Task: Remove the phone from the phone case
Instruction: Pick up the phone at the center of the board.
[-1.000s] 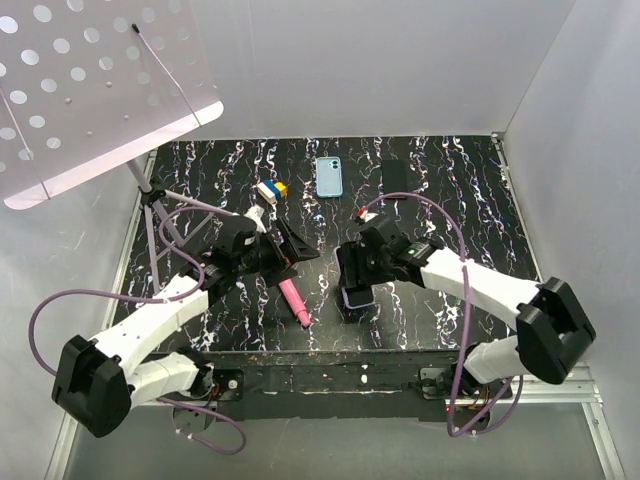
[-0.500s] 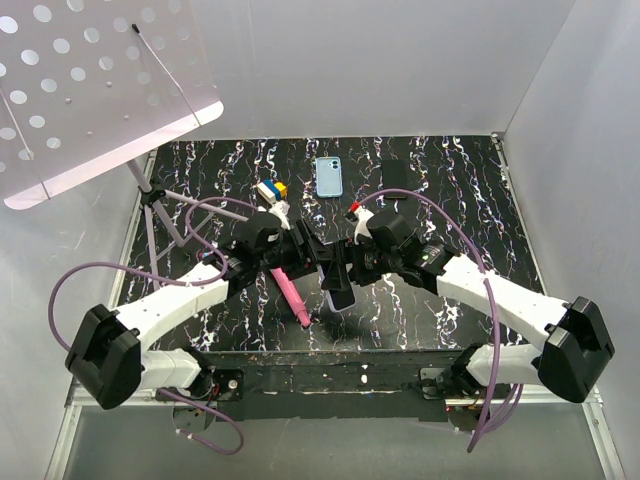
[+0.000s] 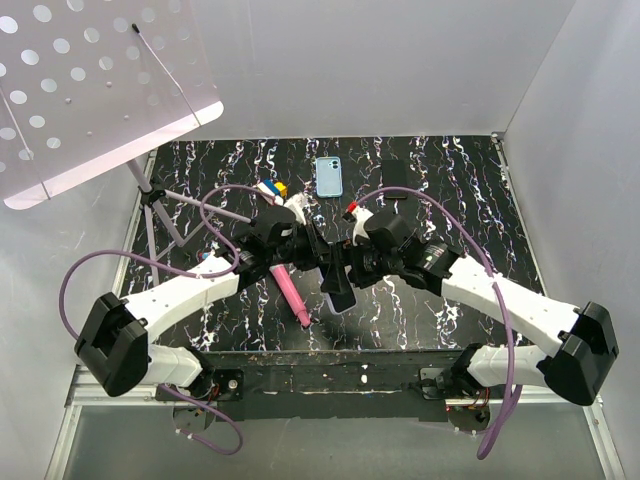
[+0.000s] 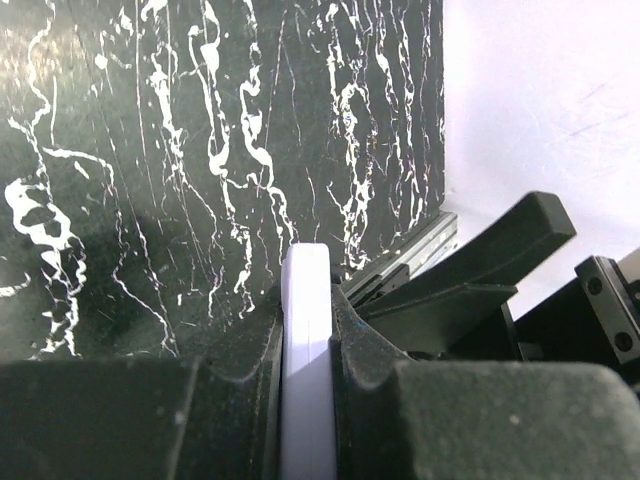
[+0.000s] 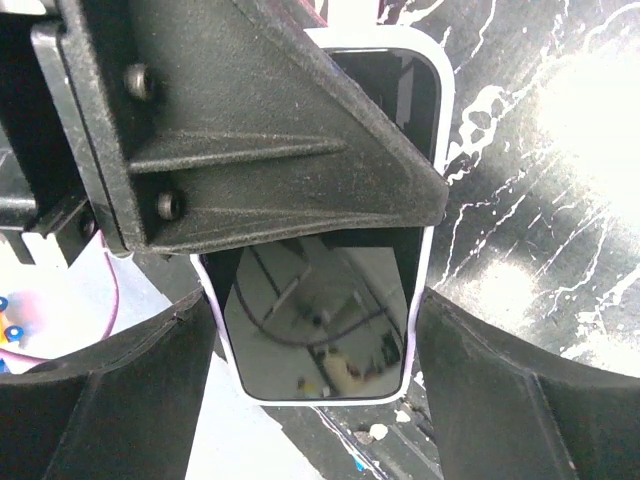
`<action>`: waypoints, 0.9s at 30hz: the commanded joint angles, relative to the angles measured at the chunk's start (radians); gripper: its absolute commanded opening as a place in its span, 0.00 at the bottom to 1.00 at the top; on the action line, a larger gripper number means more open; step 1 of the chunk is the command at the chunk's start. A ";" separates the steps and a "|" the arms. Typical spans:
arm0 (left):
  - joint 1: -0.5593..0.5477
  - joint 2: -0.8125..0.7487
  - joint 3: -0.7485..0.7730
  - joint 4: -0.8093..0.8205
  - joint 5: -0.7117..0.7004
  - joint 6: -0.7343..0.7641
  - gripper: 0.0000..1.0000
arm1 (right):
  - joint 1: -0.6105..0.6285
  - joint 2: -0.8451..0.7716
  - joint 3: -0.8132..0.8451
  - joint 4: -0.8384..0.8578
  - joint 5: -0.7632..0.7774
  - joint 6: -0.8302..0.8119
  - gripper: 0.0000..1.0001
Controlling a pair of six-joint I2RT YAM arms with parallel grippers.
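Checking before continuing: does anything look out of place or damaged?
Nothing looks spilled or broken. The one oddity is the cased phone, held off the table, pinched edge-on by the left hand and across its width by the right hand.

Left wrist cam: left gripper (image 4: pixel 306 345) clamped tight on the phone case (image 4: pixel 305 285), which shows edge-on as a thin pale strip running from centre to 6 o'clock. Both fingers (image 4: pixel 245 350) press its faces. Black white-veined table (image 4: pixel 150 150) fills 9 to 12. White wall (image 4: pixel 540 90) at 1–2. Black wedge-shaped part (image 4: pixel 480 270) at 4, just beside the case.
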 commanded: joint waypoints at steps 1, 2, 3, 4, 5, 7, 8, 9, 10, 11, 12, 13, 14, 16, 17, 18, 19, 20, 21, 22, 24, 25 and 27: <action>0.014 -0.080 0.089 -0.093 0.012 0.216 0.00 | -0.025 -0.065 0.045 -0.055 -0.030 -0.086 0.82; 0.028 -0.086 0.102 -0.105 0.036 0.264 0.00 | -0.039 -0.085 0.040 -0.068 -0.091 -0.109 0.83; 0.051 -0.097 0.111 -0.113 0.079 0.291 0.00 | -0.056 -0.098 0.037 -0.081 -0.143 -0.126 0.83; 0.074 -0.103 0.111 -0.105 0.142 0.311 0.00 | -0.069 -0.113 0.030 -0.081 -0.192 -0.142 0.84; 0.095 -0.114 0.104 -0.070 0.207 0.317 0.00 | -0.085 -0.125 0.022 -0.081 -0.244 -0.152 0.84; 0.126 -0.117 0.090 0.003 0.379 0.311 0.00 | -0.129 -0.148 0.008 -0.064 -0.378 -0.171 0.84; 0.129 -0.115 0.084 0.051 0.439 0.302 0.00 | -0.157 -0.156 -0.003 -0.033 -0.474 -0.157 0.84; 0.131 -0.111 0.082 0.083 0.494 0.297 0.00 | -0.180 -0.164 -0.012 -0.003 -0.528 -0.139 0.83; 0.129 -0.104 0.080 0.109 0.528 0.282 0.00 | -0.197 -0.167 -0.021 0.032 -0.599 -0.118 0.83; 0.129 -0.103 0.065 0.169 0.565 0.256 0.00 | -0.206 -0.168 -0.030 0.071 -0.646 -0.093 0.82; 0.131 -0.104 0.047 0.233 0.588 0.209 0.00 | -0.209 -0.165 -0.044 0.117 -0.685 -0.067 0.82; 0.129 -0.109 0.027 0.316 0.605 0.155 0.00 | -0.209 -0.158 -0.052 0.161 -0.714 -0.044 0.80; 0.131 -0.109 0.010 0.396 0.618 0.109 0.00 | -0.209 -0.148 -0.061 0.198 -0.734 -0.010 0.77; 0.129 -0.103 -0.013 0.550 0.639 0.015 0.00 | -0.211 -0.125 -0.081 0.273 -0.733 0.056 0.72; 0.129 -0.095 -0.019 0.604 0.650 -0.032 0.00 | -0.209 -0.115 -0.087 0.306 -0.739 0.082 0.68; 0.129 -0.091 -0.022 0.654 0.656 -0.071 0.00 | -0.209 -0.102 -0.092 0.329 -0.743 0.100 0.63; 0.129 -0.085 -0.024 0.691 0.661 -0.098 0.00 | -0.209 -0.095 -0.099 0.355 -0.754 0.123 0.59; 0.129 -0.080 -0.019 0.697 0.661 -0.117 0.00 | -0.209 -0.093 -0.105 0.382 -0.762 0.143 0.56; 0.129 -0.078 -0.016 0.689 0.656 -0.128 0.00 | -0.209 -0.095 -0.115 0.402 -0.763 0.157 0.54; 0.129 -0.081 -0.013 0.688 0.652 -0.137 0.00 | -0.208 -0.098 -0.124 0.469 -0.774 0.186 0.52; 0.128 -0.088 -0.016 0.699 0.638 -0.158 0.00 | -0.208 -0.101 -0.180 0.644 -0.811 0.292 0.41; 0.128 -0.089 -0.013 0.689 0.633 -0.163 0.00 | -0.208 -0.102 -0.205 0.736 -0.825 0.350 0.29; 0.128 -0.103 0.002 0.609 0.595 -0.148 0.10 | -0.209 -0.101 -0.240 0.838 -0.826 0.427 0.02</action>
